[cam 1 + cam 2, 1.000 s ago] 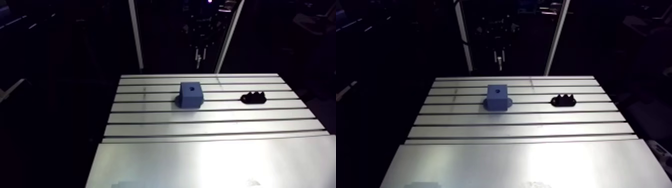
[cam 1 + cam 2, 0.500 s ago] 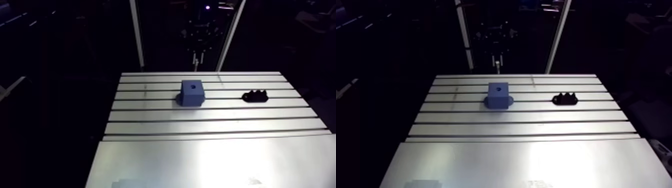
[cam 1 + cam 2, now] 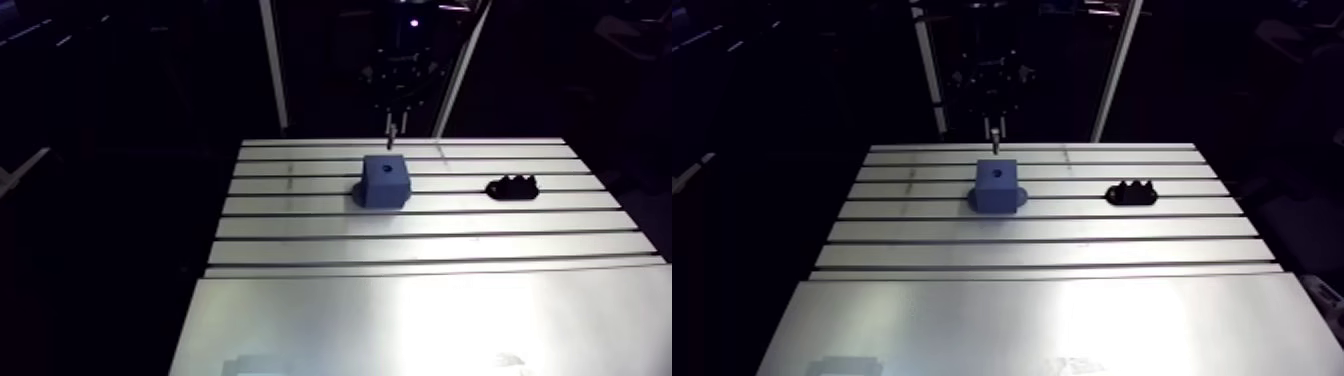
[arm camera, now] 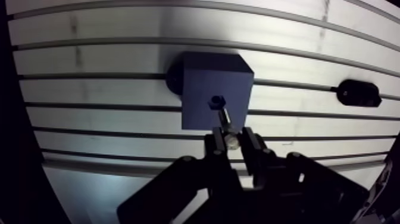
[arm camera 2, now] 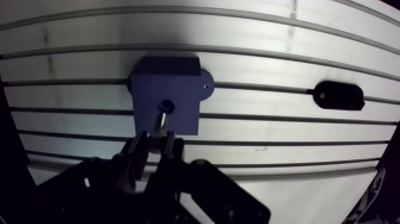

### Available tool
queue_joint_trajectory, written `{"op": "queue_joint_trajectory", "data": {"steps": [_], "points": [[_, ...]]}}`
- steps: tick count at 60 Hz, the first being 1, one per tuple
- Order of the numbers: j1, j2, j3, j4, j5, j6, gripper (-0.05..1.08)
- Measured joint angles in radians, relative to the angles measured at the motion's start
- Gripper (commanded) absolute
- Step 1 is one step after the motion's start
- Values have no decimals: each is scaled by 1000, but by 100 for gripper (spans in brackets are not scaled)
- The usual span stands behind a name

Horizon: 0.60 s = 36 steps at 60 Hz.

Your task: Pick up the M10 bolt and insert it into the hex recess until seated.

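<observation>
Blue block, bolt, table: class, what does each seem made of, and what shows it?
The blue block is probably plastic: matte, evenly coloured. The bolt looks metal: pale glints along its shank. The table looks brushed aluminium, reflecting light in streaks.

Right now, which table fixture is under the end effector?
The blue square block, right below the held steel bolt; the low black ridged holder lies well aside.

Matt plastic block (image 4: pixel 202 77), shiny metal bolt (image 4: pixel 224 119), glossy alu table (image 4: pixel 119 59)

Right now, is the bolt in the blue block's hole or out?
Out. The gripper holds the bolt above the blue block, tip toward the hole; the arm view shows a gap between.
</observation>
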Motion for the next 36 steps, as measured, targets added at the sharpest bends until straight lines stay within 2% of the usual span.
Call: {"op": "queue_joint_trajectory", "data": {"steps": [36], "points": [[-2,6,15,-1,4,-2,77]]}}
